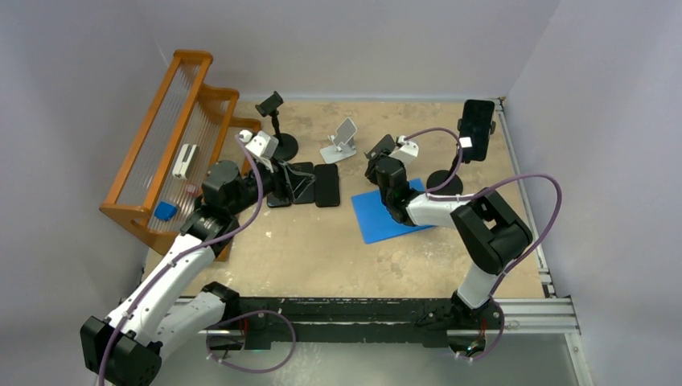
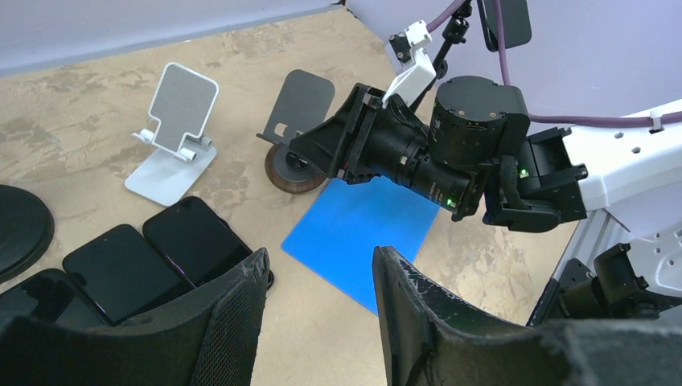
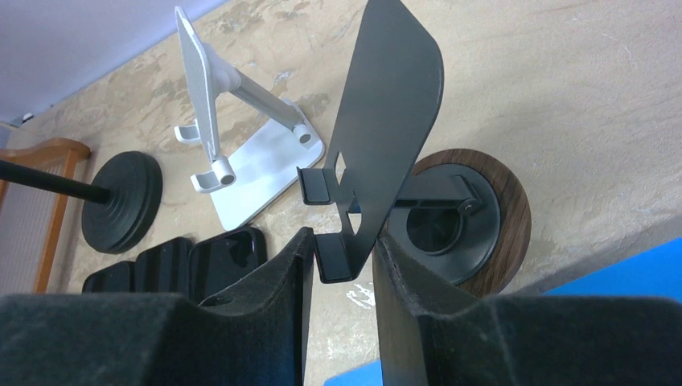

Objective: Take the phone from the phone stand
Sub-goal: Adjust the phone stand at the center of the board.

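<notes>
1. At the far right of the surface [image 1: 322, 249], the only mounted phone [image 1: 479, 125] sits clamped high on a pole stand [image 1: 445, 181]. Three flat phones [image 2: 197, 241] lie near the left gripper [image 2: 322, 265].
2. Risk: the right gripper [image 3: 342, 241] straddles the lower edge of an empty dark stand [image 3: 394, 104]. Squeezing or lifting here would likely tip or drag that stand and free no phone.
3. Risk: the white stand [image 3: 257, 161] is just to its left, so a sideways drag could knock it.
4. Right arm: folded low, reaching far-left over the blue mat [image 1: 378, 217]. Its jaws are narrow around the plate, but I cannot tell whether they bite.
5. Left arm: stretched toward the flat phones, its gripper spread and empty.
</notes>
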### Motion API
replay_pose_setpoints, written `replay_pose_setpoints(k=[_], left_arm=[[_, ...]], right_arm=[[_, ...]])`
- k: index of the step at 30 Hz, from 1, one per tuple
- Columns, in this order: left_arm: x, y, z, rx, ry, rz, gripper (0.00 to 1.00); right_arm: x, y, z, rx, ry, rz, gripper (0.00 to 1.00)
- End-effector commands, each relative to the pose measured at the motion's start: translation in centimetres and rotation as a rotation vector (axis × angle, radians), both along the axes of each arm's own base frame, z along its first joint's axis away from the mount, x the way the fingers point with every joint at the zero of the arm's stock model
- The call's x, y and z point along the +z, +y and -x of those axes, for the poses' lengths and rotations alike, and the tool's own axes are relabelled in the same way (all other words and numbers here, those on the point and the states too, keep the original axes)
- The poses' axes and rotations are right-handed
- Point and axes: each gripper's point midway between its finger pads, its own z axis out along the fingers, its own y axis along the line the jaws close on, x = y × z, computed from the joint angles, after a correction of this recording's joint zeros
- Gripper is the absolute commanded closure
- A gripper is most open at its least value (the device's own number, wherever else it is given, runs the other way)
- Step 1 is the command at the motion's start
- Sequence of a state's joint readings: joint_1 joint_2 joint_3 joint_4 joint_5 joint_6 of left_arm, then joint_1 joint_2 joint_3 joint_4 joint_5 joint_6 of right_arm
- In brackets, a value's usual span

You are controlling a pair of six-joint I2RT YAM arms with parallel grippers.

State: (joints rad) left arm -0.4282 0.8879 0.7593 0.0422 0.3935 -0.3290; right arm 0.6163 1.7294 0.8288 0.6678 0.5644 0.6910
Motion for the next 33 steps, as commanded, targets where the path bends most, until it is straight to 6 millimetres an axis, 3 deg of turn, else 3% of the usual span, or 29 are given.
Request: replay_pose_setpoints(k=[1,9,19,26,33], left_arm=[[2.3,-0.4,0.1,-0.018,-0.067,0.022,0.51],[2.0,-0.5,-0.1,-0.018,-0.060,0.016,0.51],[1.9,-0.5,-0.2,-0.018,-0.058,0.012,0.51],[1.8,-0.5,-0.2,-0.018,-0.055,0.011,0.51],[1.8,-0.6,-0.2,-0.021,-0.054,0.012,0.51]], right_arm=[[-0.6,-0.7,0.1,-0.001,-0.034,0.034,0.73],[0.0,0.1,0.4,0.067,-0.112,0.013,0.81],[3.4,1.2,0.2,0.103,-0.193,-0.071,0.83],[3.7,2.2,-0.3,0.128,-0.185,-0.085,0.86],[4.5,2.7,-0.6,0.143,-0.206,-0.105,1.00]])
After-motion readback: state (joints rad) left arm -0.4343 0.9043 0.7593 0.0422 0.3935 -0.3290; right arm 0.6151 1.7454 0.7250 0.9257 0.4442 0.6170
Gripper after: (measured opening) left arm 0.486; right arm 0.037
